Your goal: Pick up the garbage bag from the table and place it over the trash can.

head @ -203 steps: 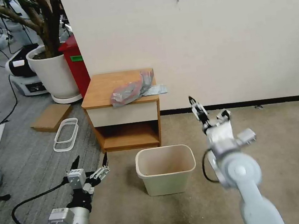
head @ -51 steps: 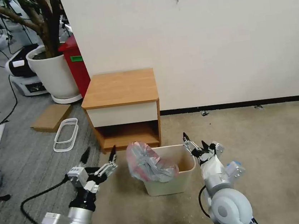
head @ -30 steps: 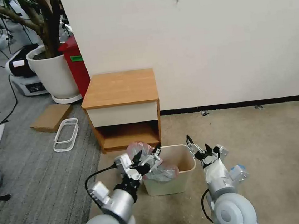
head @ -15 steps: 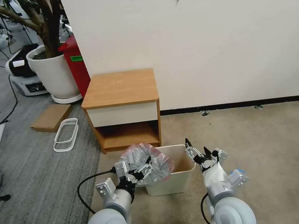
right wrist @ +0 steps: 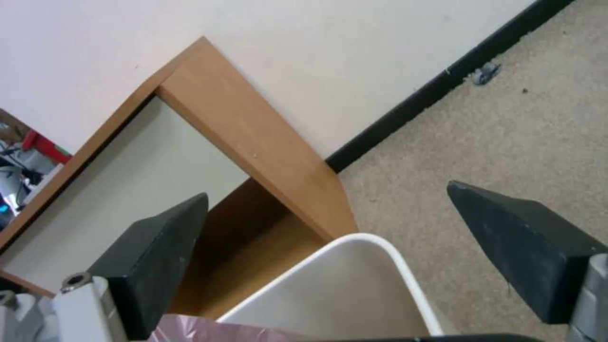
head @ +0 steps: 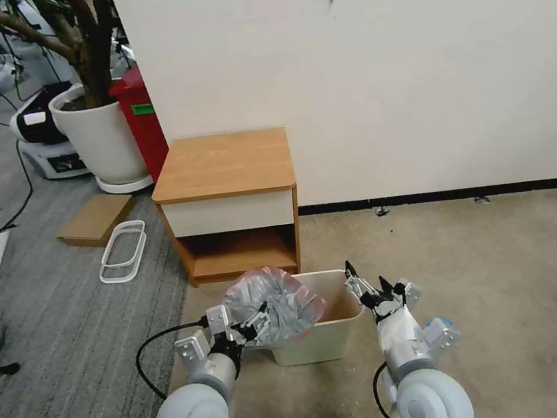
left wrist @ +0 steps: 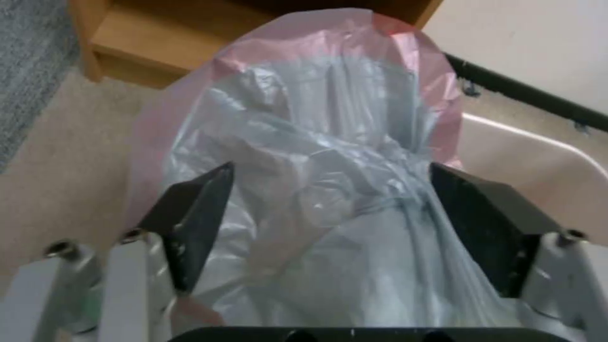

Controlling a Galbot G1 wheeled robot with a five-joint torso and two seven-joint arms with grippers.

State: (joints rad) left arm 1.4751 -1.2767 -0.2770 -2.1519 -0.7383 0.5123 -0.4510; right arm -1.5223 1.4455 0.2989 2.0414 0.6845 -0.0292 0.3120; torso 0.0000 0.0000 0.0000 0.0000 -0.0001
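Grey garbage bag [head: 274,303], pink-edged; cream trash can [head: 320,342]

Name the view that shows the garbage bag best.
The left wrist view: the garbage bag spreads between the left hand's fingers. The head view shows it bunched on the trash can's left rim; the right wrist view catches a pink edge.

Both arms are pale grey, built of rounded, glossy joint housings that narrow toward the wrists. The left gripper [head: 262,315] has silver metal linkages with small round screws at the pivots and two black wedge-shaped fingers [left wrist: 197,223]. A black cable [head: 149,358] loops out from that wrist and back toward the forearm. The right gripper [head: 366,281] is the same make, with black pointed fingers [right wrist: 161,259] on silver brackets, a boxy grey block on its wrist and a short black cable beneath.
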